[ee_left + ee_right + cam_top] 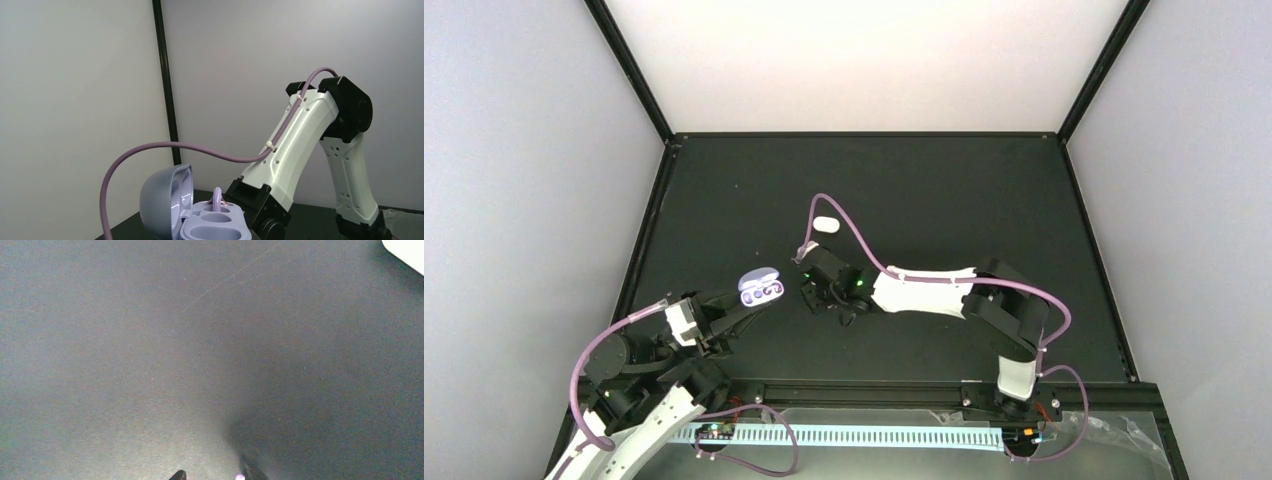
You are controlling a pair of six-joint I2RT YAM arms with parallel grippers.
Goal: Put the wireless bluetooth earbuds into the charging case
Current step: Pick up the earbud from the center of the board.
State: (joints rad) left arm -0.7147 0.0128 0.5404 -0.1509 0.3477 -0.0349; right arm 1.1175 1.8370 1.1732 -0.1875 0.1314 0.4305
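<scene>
**Mia:** Looking from the left first, what is that arm doing?

**Tom:** The left gripper (744, 303) is squeezed tight on the charging case (760, 288). It seems to hold it up off the table (964, 190), at about 8 o'clock from the table's middle.

**Mia:** Is the case open?

**Tom:** Yes. The lid (162, 200) stands up. A bud seems to stand in the rear well, and the nearer wells (214, 218) look empty from the left wrist camera.

**Mia:** So one is in already?

**Tom:** I think so. The opening part is done. One bud is left to put in.

**Mia:** And the right gripper (809, 292)?

**Tom:** It sits low over the table, at 3 o'clock from the case and near it. Its own camera shows only its fingertips (250, 472), with a tiny pale dot (240, 477) between them. I cannot tell if it grips a bud or nothing.

**Mia:** Where are the buds?

**Tom:** One small white thing, which I take for an earbud (825, 225), lies on the table. It is at about 12 o'clock from the right gripper, apart from it. The other bud seems to be in the case.
</scene>
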